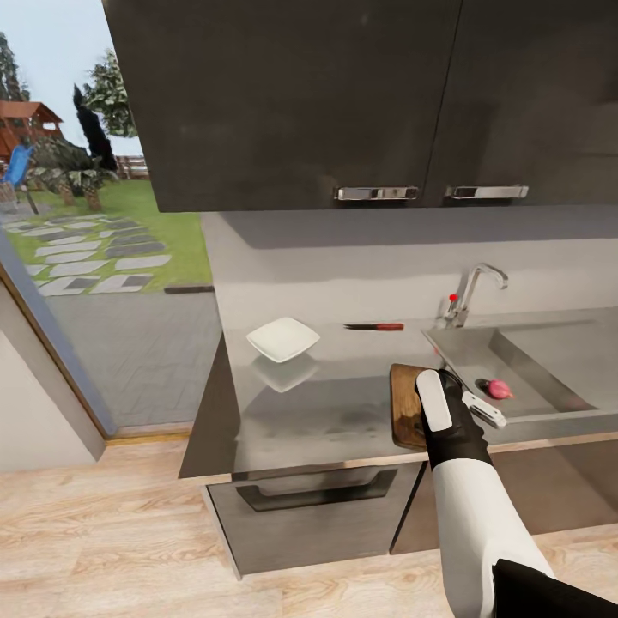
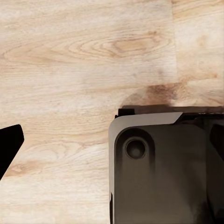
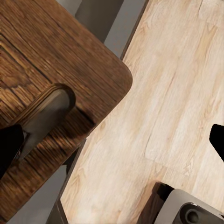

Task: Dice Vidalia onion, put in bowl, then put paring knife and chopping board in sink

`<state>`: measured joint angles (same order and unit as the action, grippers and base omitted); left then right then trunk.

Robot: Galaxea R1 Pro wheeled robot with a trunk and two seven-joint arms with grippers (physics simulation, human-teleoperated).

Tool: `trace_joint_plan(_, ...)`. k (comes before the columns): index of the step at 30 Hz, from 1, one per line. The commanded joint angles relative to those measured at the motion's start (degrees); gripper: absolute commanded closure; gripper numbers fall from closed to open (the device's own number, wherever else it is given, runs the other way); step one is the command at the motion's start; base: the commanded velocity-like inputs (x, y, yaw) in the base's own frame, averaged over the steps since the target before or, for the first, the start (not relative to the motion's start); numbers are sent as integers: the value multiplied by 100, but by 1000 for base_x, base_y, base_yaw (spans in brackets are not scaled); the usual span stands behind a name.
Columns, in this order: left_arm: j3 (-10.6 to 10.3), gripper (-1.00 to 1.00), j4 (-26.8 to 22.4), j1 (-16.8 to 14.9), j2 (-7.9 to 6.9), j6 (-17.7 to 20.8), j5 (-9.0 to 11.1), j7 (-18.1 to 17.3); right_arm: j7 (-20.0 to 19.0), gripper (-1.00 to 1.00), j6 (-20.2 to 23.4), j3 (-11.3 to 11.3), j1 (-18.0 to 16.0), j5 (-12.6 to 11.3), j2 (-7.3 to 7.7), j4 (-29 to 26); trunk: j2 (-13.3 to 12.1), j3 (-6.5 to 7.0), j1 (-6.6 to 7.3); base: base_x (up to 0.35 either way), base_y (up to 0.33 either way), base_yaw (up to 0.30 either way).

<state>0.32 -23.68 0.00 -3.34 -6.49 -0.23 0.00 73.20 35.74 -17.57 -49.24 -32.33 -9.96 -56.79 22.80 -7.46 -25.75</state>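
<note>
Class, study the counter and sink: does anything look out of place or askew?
The chopping board sits at the countertop's front edge, one corner jutting past it over the floor in the right wrist view. The Vidalia onion lies in the sink. Nothing is spilled or damaged.

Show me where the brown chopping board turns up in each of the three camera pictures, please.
Head view: chopping board lies on the countertop near its front edge, left of the sink, partly behind the right arm.
Left wrist view: not in it; wood floor and the robot's dark base.
Right wrist view: chopping board with its oval handle slot, overhanging the counter edge.
Shared landmark: the pale wood floor.
</note>
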Motion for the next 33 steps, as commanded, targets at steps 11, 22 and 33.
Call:
trace_joint_plan(11,-5,-100,0,0,0,-10,1,0,27,-100,56,-10,-7,-23,-4,-8,12,-11,-4,23,-13,0)
trace_joint_plan(22,-7,-100,0,0,0,-10,6,0,27,-100,56,-10,-7,-19,-4,-8,12,-11,-4,16,-16,0)
trace_joint_plan(33,-14,-100,3,0,8,-10,-2,0,20,-100,56,-10,-7,-19,-4,-8,12,-36,-4,0,0,0)
